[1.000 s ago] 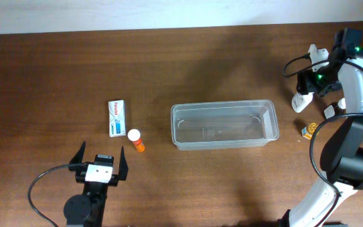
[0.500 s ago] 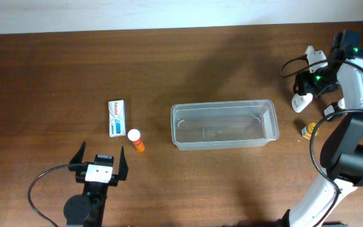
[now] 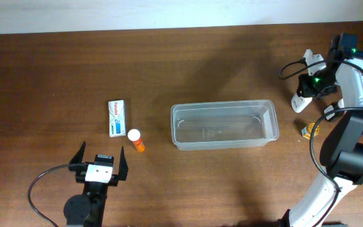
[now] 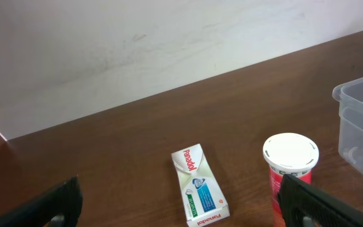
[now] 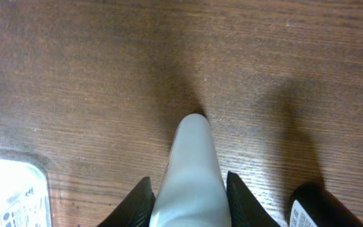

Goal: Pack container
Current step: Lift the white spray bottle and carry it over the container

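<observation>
left hand [image 3: 101, 153]: fingers wide apart; Panadol box [image 4: 199, 184] and white-capped orange bottle [image 4: 290, 167] ahead | right hand [image 5: 188, 181]: clamped on white bottle [image 5: 191, 145]; container [image 3: 223, 104] beside it

Container [image 3: 224, 125] open-topped, clear access from above; left of it, capped bottle [image 3: 135, 140] and box [image 3: 116, 118] obstruct; right of it, white bottle [image 3: 298, 103]

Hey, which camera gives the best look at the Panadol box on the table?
The left wrist view: the Panadol box lies close and whole, with its printed name readable. The overhead view shows it only small, beside the white-capped bottle, and its print is too small to read. The right wrist view does not show it.
</observation>
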`<state>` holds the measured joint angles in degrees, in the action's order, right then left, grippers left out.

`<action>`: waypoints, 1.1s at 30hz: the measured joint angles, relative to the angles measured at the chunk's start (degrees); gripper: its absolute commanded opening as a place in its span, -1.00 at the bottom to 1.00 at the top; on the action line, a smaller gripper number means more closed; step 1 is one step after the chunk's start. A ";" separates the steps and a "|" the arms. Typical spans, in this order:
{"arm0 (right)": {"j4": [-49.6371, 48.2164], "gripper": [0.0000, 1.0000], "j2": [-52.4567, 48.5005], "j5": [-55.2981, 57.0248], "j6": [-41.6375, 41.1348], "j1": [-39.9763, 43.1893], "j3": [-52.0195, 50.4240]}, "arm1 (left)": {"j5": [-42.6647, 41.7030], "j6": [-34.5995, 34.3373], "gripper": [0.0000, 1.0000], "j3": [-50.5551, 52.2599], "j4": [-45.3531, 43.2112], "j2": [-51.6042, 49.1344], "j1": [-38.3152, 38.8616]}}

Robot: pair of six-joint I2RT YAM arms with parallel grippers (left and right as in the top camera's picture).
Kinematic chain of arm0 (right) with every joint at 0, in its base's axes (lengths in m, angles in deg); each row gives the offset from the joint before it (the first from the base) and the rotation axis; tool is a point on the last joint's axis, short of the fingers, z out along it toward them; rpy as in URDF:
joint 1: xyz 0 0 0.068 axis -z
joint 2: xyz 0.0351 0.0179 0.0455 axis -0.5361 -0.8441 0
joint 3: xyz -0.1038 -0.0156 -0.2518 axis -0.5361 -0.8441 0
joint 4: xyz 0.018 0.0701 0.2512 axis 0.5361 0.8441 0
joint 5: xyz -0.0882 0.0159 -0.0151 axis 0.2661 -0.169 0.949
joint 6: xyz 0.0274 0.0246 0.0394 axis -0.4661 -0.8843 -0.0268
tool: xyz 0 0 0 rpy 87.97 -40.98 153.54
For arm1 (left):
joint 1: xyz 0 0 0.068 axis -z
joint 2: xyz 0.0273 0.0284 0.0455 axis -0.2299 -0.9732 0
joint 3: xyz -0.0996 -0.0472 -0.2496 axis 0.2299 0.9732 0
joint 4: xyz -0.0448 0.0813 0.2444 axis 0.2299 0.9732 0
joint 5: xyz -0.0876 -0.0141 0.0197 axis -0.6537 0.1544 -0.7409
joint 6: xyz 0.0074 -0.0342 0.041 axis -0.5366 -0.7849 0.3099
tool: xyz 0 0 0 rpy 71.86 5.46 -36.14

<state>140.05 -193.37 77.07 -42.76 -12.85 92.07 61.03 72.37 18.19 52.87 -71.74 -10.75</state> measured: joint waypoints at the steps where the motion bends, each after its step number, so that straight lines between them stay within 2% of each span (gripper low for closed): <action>1: 0.15 -0.58 0.00 0.02 -0.04 0.00 0.00 | 0.00 0.00 0.99 0.00 0.00 -0.02 0.00; 10: 8.26 -0.59 -0.42 -1.14 -0.61 0.00 5.25 | 0.00 0.00 0.99 0.00 0.00 -0.02 0.00; 22: 36.28 -0.60 -0.42 -10.08 -3.41 -0.15 33.62 | 0.00 0.00 0.99 0.00 0.02 -0.02 0.00; 29: 37.24 -0.60 1.97 -10.25 -10.73 -2.47 35.87 | -0.02 0.00 0.99 0.00 0.00 -0.02 0.00; 33: 37.18 -0.58 6.99 -9.73 -15.08 -7.13 33.00 | 0.00 0.00 0.99 0.00 0.00 -0.02 0.00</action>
<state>177.23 -186.37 67.34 -57.84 -19.97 125.07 61.03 72.37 18.19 52.87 -71.76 -10.75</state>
